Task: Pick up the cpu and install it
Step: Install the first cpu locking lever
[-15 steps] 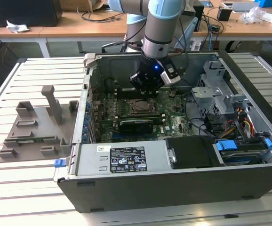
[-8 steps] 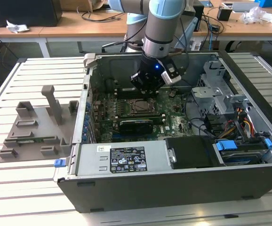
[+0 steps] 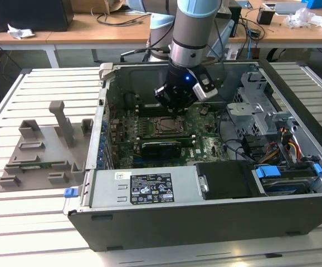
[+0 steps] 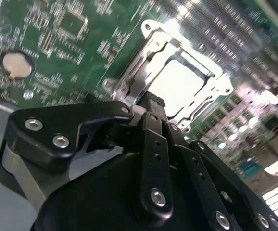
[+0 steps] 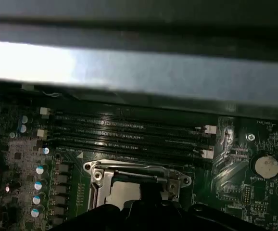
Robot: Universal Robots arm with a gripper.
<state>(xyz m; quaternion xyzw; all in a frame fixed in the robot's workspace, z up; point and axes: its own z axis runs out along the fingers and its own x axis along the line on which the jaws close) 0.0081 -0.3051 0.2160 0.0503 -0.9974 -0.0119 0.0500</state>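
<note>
In the exterior view my gripper [image 3: 176, 108] hangs inside the open computer case, just above the motherboard socket [image 3: 165, 127]. In the second wrist view the gripper [image 4: 153, 101] points at the metal socket frame [image 4: 129, 82]. A pale shiny square that looks like the cpu [image 4: 180, 82] lies flat inside that frame, apart from the gripper. The first wrist view shows the same socket frame [image 5: 95, 175] with the pale cpu [image 5: 124, 192] inside it, partly hidden behind the dark gripper [image 5: 151, 192]. I see nothing held in the gripper.
The case walls [image 3: 150, 219] ring the motherboard. Memory slots [image 5: 129, 132] run beside the socket, and a coin battery [image 5: 266, 166] sits nearby. A drive cage and cables [image 3: 261, 119] fill the exterior view's right. A grey plastic fixture [image 3: 44, 150] stands outside the case at the left.
</note>
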